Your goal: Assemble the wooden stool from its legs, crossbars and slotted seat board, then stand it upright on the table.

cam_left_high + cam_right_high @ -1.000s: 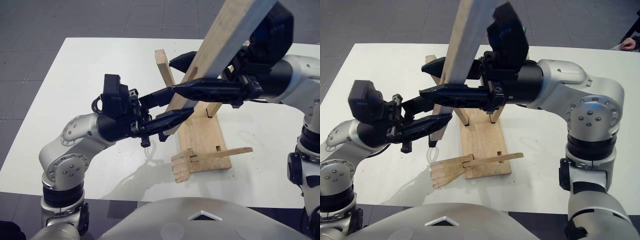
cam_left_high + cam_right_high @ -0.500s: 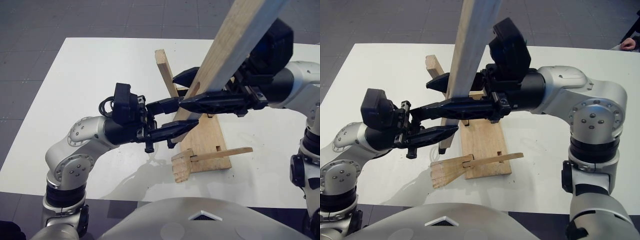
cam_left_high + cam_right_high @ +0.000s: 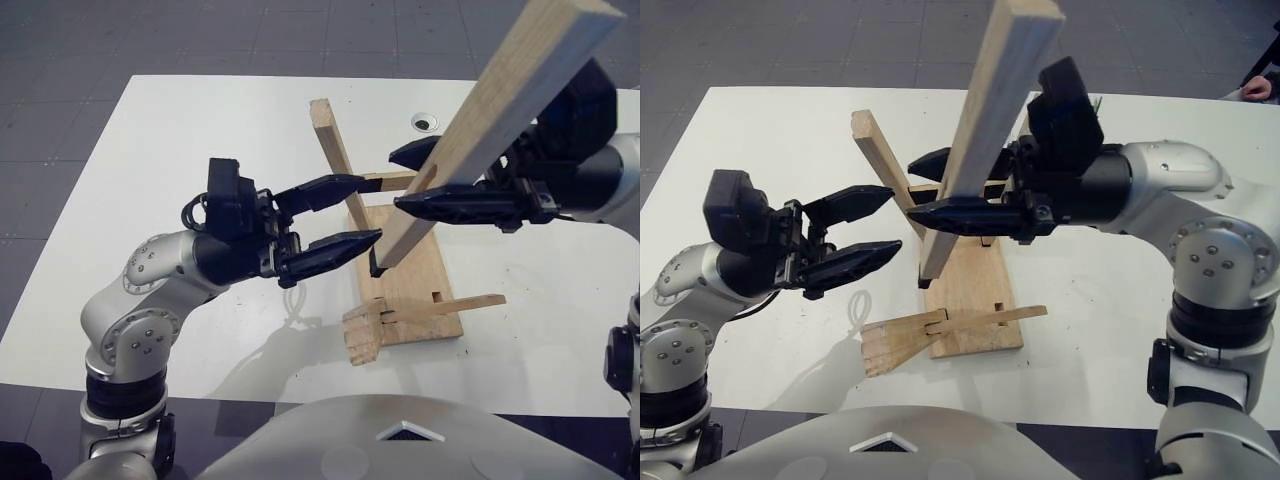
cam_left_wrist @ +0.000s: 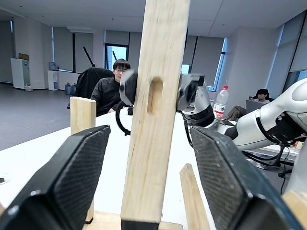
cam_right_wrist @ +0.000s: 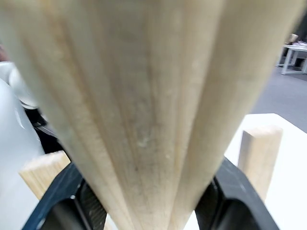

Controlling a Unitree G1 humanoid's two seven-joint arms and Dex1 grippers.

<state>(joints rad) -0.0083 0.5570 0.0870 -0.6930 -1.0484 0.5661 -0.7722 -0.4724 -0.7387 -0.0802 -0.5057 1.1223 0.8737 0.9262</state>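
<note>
My right gripper [image 3: 415, 182] is shut on a long wooden leg [image 3: 500, 90], held steeply tilted with its lower end just over the seat board [image 3: 420, 285]. The leg's slot [image 4: 154, 95] faces the left wrist camera. My left gripper [image 3: 368, 210] stands open just left of that lower end, its fingers [image 4: 76, 177] pointing at the leg without touching it. The seat board lies flat on the table. A second leg [image 3: 333, 150] leans up from its far end with a crossbar [image 3: 390, 181]. A third leg [image 3: 365, 332] with a thin crossbar [image 3: 455, 302] stands up at its near end.
The white table [image 3: 180, 130] has open room on its left half and at the far right. A round cable hole [image 3: 424, 122] sits near the far edge. A thin white cord loop [image 3: 856, 314] lies by the near leg.
My left gripper has opened and stayed about in place. The right arm has swung the leg rightward and tilted it more.
</note>
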